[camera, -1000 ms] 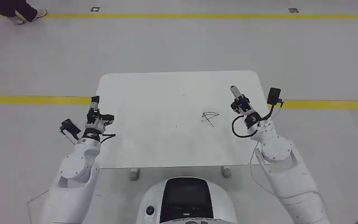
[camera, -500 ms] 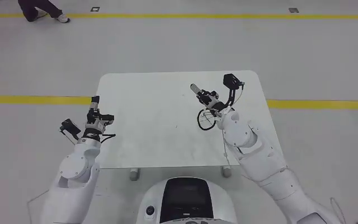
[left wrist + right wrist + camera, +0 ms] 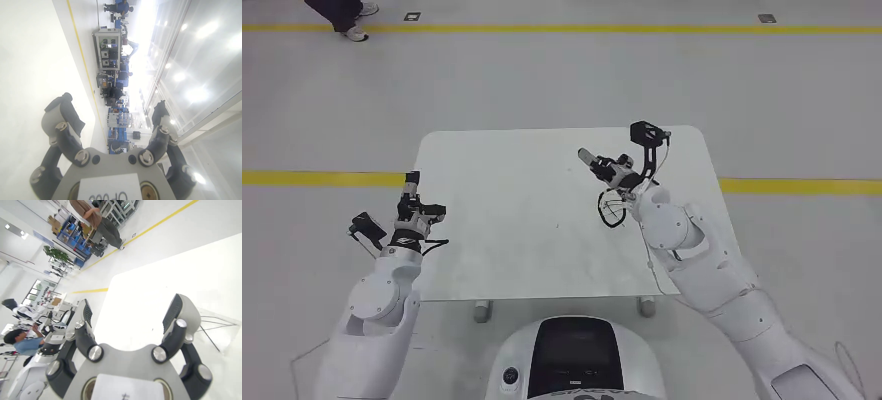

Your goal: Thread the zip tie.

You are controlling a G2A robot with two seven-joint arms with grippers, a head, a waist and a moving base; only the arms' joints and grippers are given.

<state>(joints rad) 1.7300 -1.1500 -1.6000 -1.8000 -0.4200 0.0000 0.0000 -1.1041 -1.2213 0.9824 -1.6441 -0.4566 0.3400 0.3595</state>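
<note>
Now R gripper [image 3: 589,158], jaws open, is near the zip tie [image 3: 209,339] centre-right on table [image 3: 502,220]. L gripper [image 3: 412,181], jaws open, is at left edge. R has swung in from right edge.

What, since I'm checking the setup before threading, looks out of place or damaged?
Nothing stands out. The zip tie lies bent on the table beside the open, empty right gripper, with no damage visible. The left gripper is open and empty near the table's edge.
</note>
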